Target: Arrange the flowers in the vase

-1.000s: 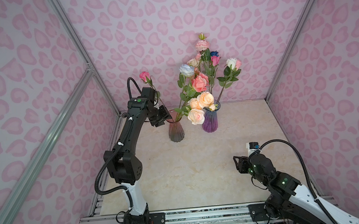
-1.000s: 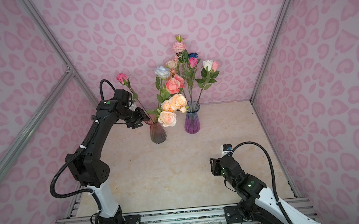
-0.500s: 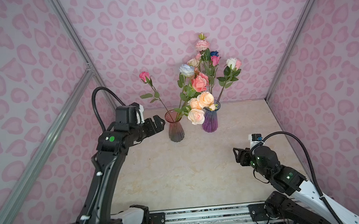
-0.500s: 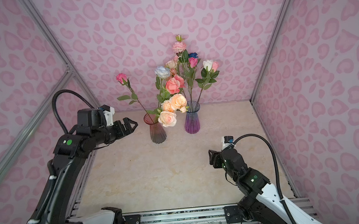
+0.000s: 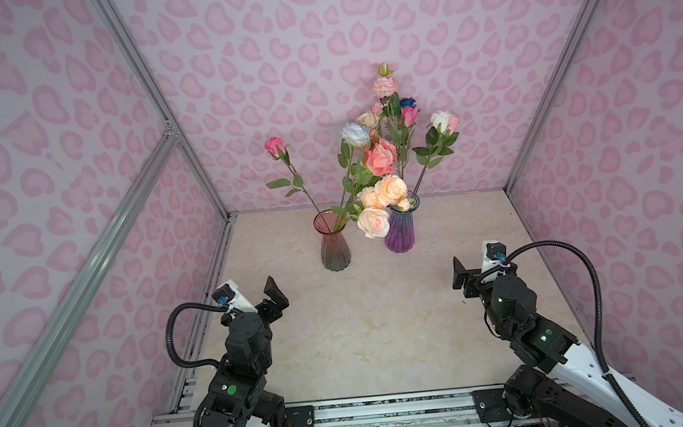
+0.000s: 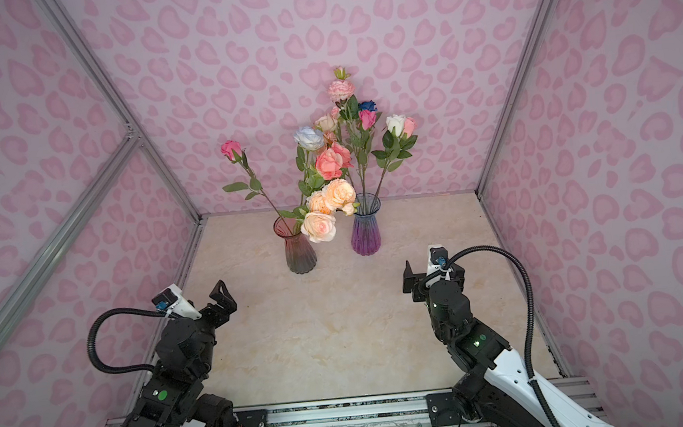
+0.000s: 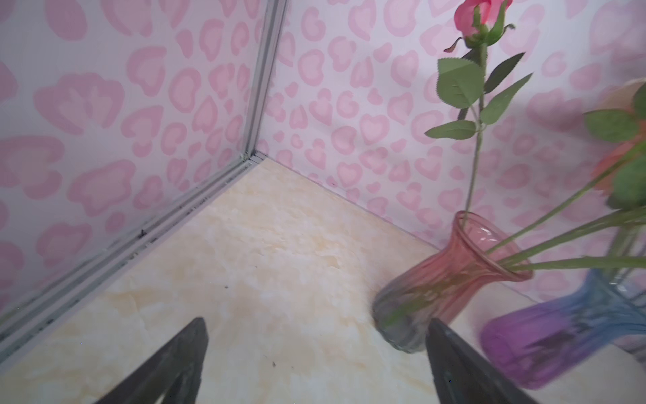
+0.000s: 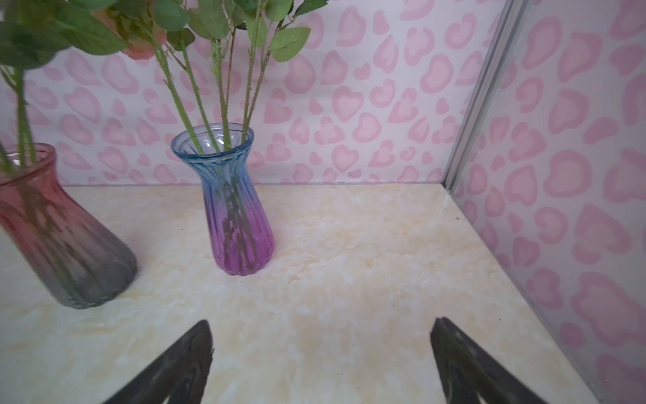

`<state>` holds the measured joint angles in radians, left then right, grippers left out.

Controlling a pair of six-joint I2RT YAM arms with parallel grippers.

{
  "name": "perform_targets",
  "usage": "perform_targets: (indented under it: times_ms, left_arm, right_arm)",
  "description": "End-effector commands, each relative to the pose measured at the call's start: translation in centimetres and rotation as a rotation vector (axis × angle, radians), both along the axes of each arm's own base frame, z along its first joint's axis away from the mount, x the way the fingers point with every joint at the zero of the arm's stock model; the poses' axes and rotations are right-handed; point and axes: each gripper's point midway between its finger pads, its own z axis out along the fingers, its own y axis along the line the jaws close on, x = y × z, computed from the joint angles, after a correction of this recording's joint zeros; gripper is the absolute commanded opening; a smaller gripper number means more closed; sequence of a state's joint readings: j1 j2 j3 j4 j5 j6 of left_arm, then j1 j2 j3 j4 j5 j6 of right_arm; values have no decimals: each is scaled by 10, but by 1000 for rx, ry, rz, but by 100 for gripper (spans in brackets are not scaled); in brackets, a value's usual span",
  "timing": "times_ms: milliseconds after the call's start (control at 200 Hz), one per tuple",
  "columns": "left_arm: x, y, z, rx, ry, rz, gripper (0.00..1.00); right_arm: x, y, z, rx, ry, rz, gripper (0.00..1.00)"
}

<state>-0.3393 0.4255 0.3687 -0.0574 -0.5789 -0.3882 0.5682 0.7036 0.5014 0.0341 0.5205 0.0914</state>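
The flowers stand in two vases at the back of the desk, stems up, heads high. One pink rose leans left from the red vase. The peach heads droop over the purple vase and hide some rim. Stems blur inside the glass. The left pincer and right pincer both gape apart, holding nothing.

Left gripper hanging over the marble table with jaws wide apart, pink rose standing in the red vase, purple vase sitting just beside it
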Motion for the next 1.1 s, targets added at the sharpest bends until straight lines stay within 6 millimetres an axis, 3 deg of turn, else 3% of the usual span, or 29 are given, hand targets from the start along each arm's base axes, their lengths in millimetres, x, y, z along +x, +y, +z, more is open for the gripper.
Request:
perform_targets:
  times_ms: [0,105,240,295,350,490,580,630,720,850,1095]
  left_arm:
    - [11,12,9,264,-115,76,98]
    - [22,33,-27,197,-79,164,98]
    - [50,35,-55,250,-17,173,98]
    - [66,30,-68,291,25,129,98]
    - [76,24,-68,295,-8,82,98]
    - [111,0,-91,333,50,-132,98]
    - [117,17,-101,241,61,-121,98]
    - [124,26,-108,220,129,-87,98]
    - [125,26,-107,218,121,-90,98]
    - [125,26,-107,219,127,-92,98]
    - [124,26,-107,219,125,-90,98]
  right_arm:
    - [20,-4,15,-128,-96,21,98]
    - [41,-13,-4,-139,-82,18,98]
    - [60,-29,-28,-148,-96,2,98]
    - [66,-38,-47,-159,-66,-4,98]
    - [70,-45,-69,-152,-12,-9,98]
    - [72,-51,-111,-127,30,0,99]
    - [74,-49,-119,-119,-15,19,100]
    - [76,-65,-126,-86,-13,-64,100]
    - [82,-78,-129,-45,-54,-104,100]
    - [102,-88,-143,-4,89,-136,100]
    - [104,-92,-146,21,104,-123,100]
